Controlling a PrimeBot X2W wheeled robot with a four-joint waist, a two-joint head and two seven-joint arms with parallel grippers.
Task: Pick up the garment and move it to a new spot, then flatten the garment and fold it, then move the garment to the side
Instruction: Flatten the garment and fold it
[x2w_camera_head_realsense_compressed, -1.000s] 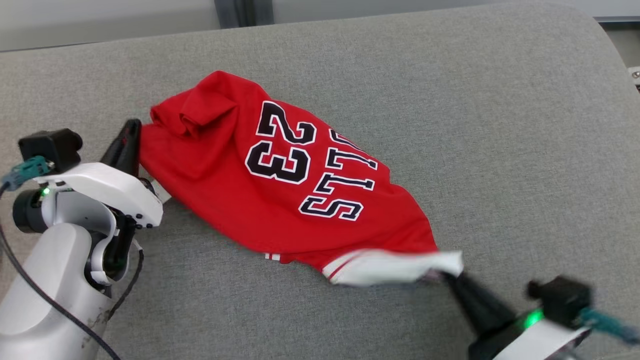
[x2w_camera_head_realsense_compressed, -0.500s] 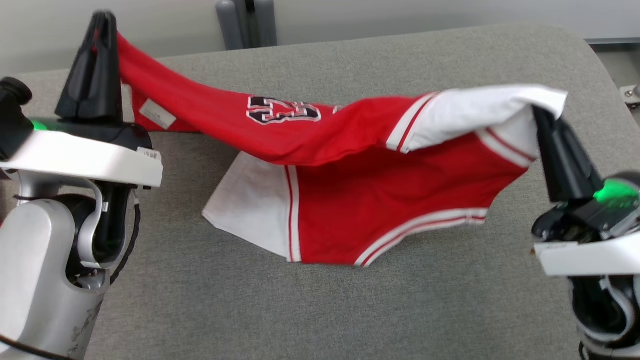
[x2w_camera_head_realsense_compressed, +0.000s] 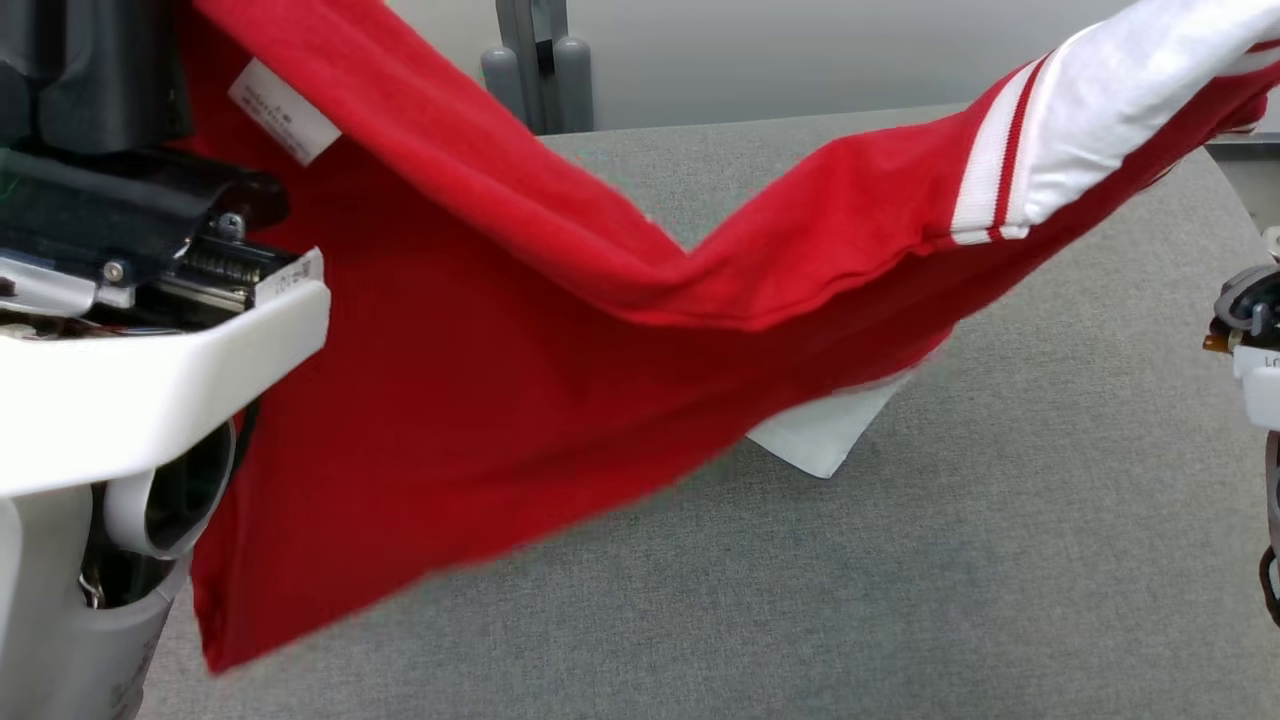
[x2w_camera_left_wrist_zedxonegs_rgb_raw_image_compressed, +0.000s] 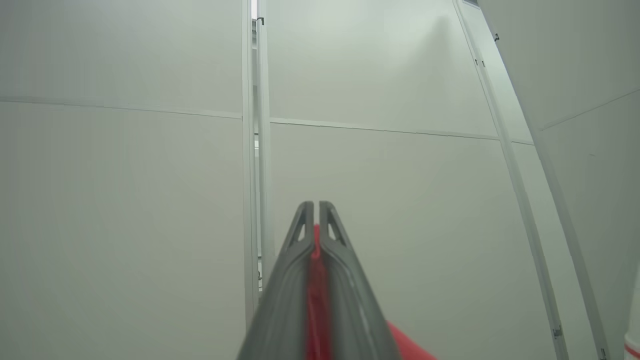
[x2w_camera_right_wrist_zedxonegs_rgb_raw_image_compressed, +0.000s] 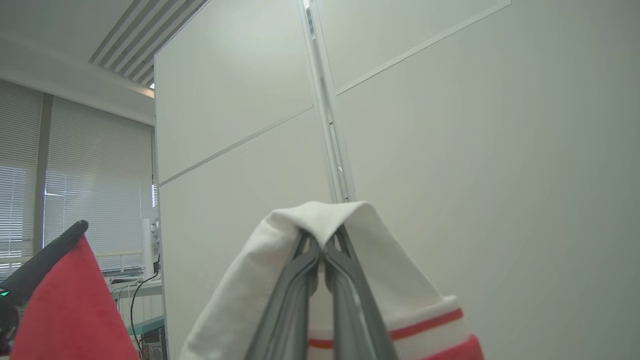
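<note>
The left hand grips the red jersey by its edge, the right hand its white sleeve; it sags between the 2 hands above the grey worktop.

Frame left: left arm has a glossy white shell, grey forearm, black screwed housing; dark grey fingers show triangular cut-outs.

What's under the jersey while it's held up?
The grey padded surface shows below the jersey, with a white sleeve hanging under the red cloth. Whatever lies behind the hanging red panel on the left is covered.
</note>
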